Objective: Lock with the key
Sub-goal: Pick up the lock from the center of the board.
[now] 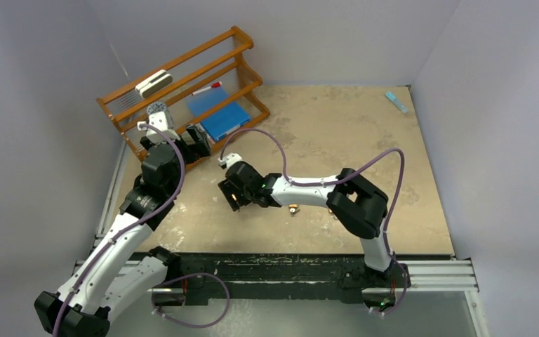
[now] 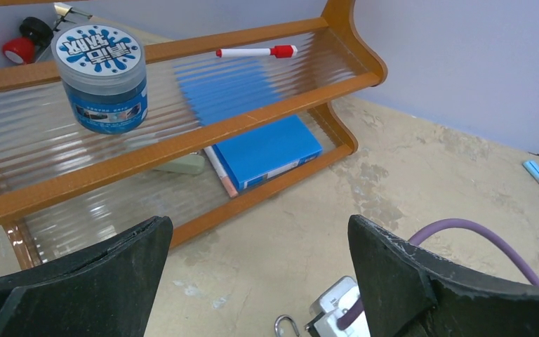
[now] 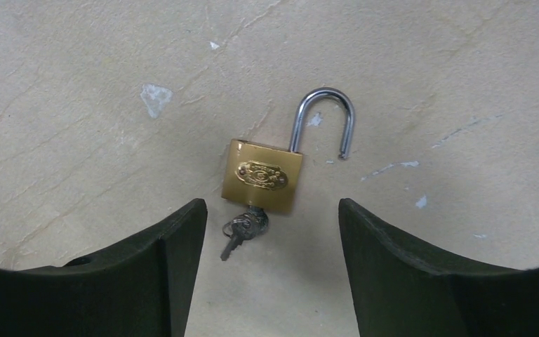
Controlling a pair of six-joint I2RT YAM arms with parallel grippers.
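A brass padlock (image 3: 262, 175) lies flat on the table in the right wrist view, its steel shackle (image 3: 323, 119) swung open. A key (image 3: 251, 220) sits in the keyhole at its lower edge, and a second key (image 3: 230, 246) hangs from the ring. My right gripper (image 3: 270, 210) hovers over the key end, open, its fingers apart on either side and touching nothing. In the top view this gripper (image 1: 230, 191) covers the padlock. The left wrist view shows the shackle (image 2: 285, 325) at the bottom edge. My left gripper (image 2: 260, 225) is open and empty near the shelf.
A wooden rack (image 1: 182, 91) stands at the back left, holding a blue tub (image 2: 102, 74), a red-capped marker (image 2: 256, 51) and a blue book (image 2: 270, 151). A light blue item (image 1: 396, 101) lies at the far right. A small brass object (image 1: 294, 208) sits under the right forearm.
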